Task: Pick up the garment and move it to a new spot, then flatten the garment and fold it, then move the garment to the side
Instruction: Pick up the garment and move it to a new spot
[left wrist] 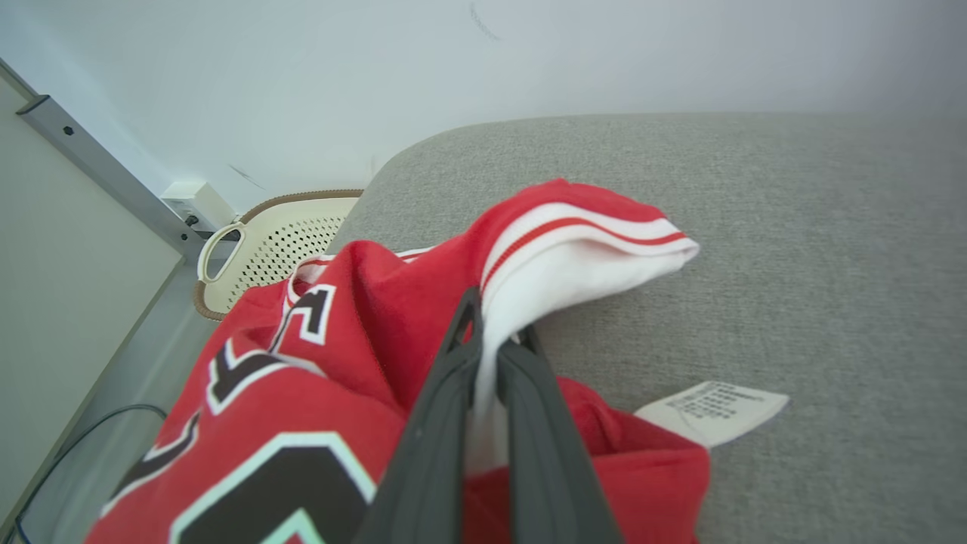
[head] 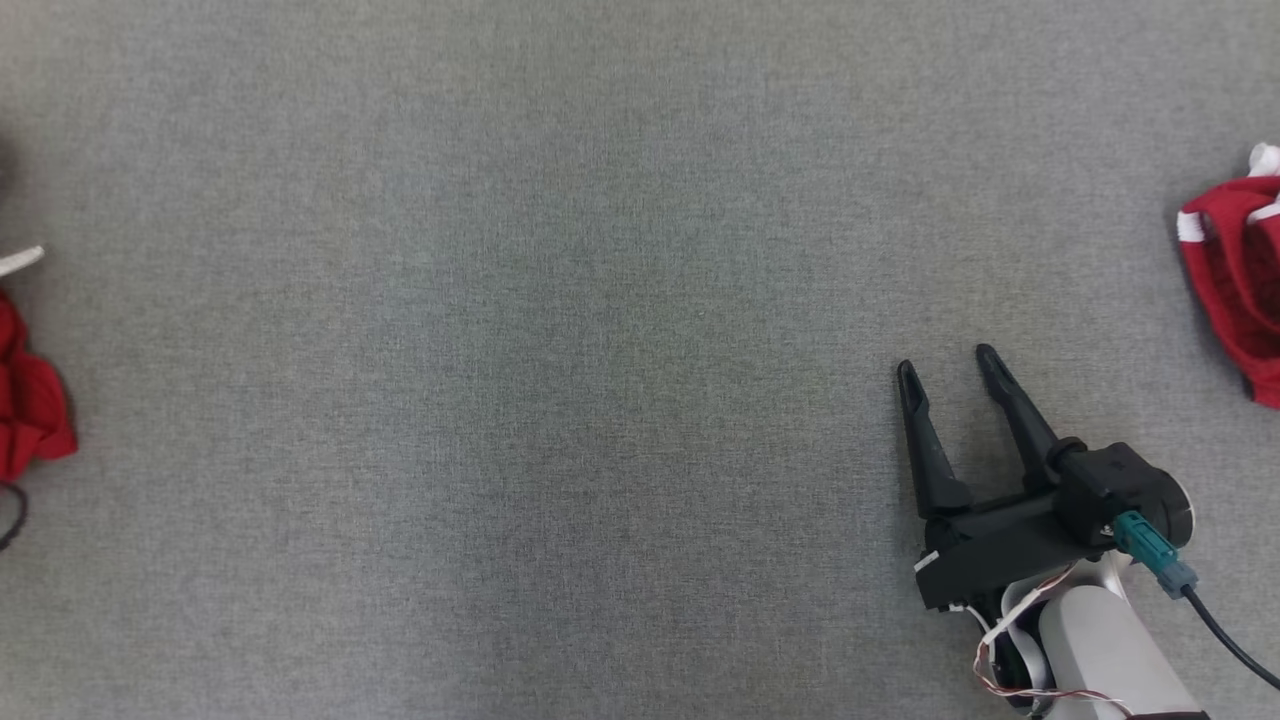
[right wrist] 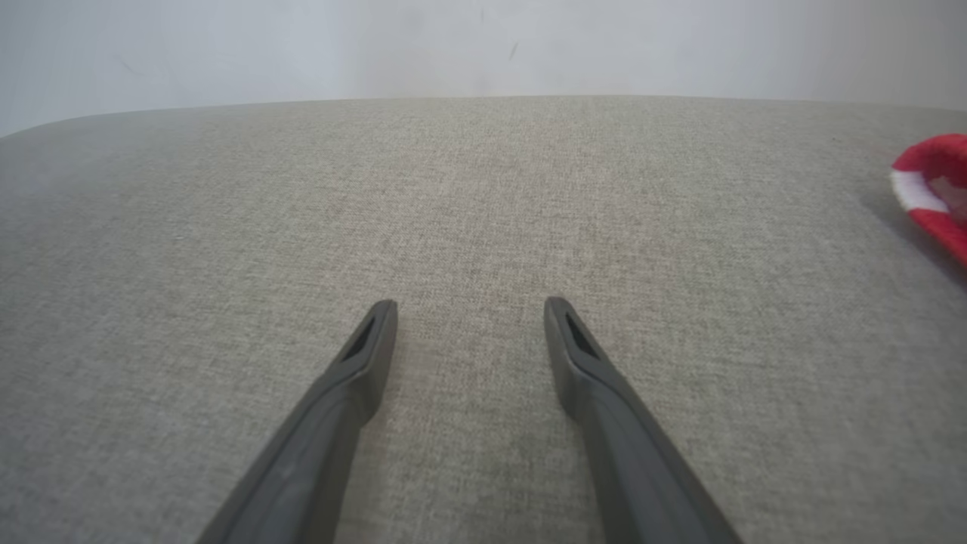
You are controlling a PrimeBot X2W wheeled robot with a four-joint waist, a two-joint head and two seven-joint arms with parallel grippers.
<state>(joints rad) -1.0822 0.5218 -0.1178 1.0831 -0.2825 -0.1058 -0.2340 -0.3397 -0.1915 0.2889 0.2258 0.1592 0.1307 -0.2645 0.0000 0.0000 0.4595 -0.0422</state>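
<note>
Red, soft knit is what the garment point(left wrist: 355, 325) is made of: a red short-sleeved basketball jersey with black, white-outlined lettering and white sleeves, seen crumpled at the rounded corner of the grey woven surface point(head: 600, 350). In the head view it is found at 9 o'clock, at the very edge point(head: 30, 400).

The two long dark left fingers point(left wrist: 446, 408) are clenched on a fold of the white sleeve point(left wrist: 597, 249), just below its red-and-white striped trim, and white cloth is pinched between them. In the left wrist view a white care label point(left wrist: 714, 408) is seen flat on the surface at 4 o'clock of the grip, and a cream perforated basket point(left wrist: 295, 234) is seen beyond the corner at 10 o'clock.

The right fingers point(head: 930, 450) are held spread apart with nothing between them, between 3 and 4 o'clock in the head view. A second bundle of red cloth with white trim point(head: 1240, 290) is seen at 3 o'clock, well apart from them.

The garment is judged light, limp and not fragile. It can be expected to drape and trail when lifted, and from a single sleeve pinch the body is likely to hang and twist. For flattening, hold is better taken at the shoulder seams or hem corners, where doubled cloth is less likely to slip.
</note>
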